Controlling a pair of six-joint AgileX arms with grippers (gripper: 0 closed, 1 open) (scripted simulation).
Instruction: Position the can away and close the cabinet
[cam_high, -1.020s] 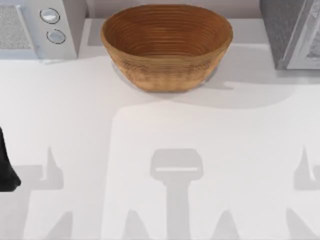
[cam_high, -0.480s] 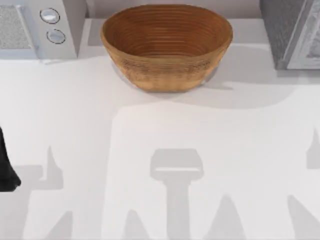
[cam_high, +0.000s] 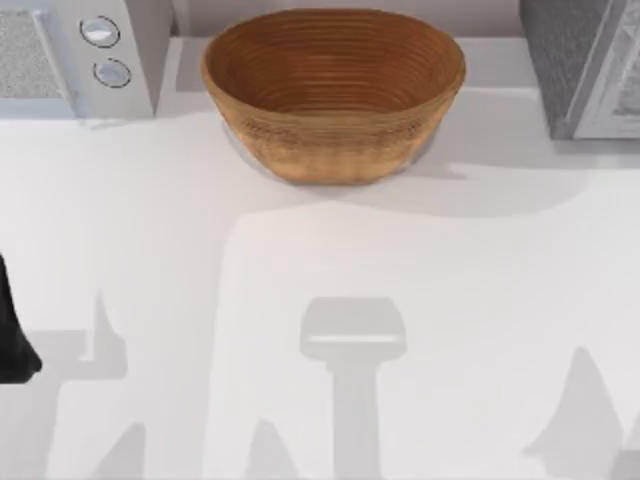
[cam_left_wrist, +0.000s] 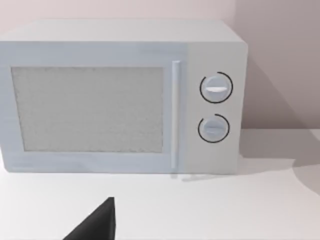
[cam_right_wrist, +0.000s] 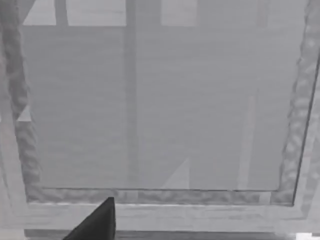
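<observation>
The can is out of view. The grey cabinet (cam_high: 580, 60) stands at the table's back right corner. The right wrist view looks close onto its framed, pale grey panel (cam_right_wrist: 160, 110), with a dark tip of my right gripper (cam_right_wrist: 97, 222) in front of the frame's lower rail. Whether the door stands open I cannot tell. My left arm (cam_high: 12, 335) is parked at the table's left edge. A dark tip of my left gripper (cam_left_wrist: 97, 222) hangs over the white table, facing the microwave.
A large wicker basket (cam_high: 335, 95) sits at the back middle with nothing visible in it. A white microwave (cam_high: 75, 55) with two round dials (cam_left_wrist: 216, 107) stands at the back left, door shut. Arm shadows lie across the white table (cam_high: 320, 260).
The shadow of my right arm has slid from the table's right edge down toward the front right corner. The left arm, basket and microwave have not moved.
</observation>
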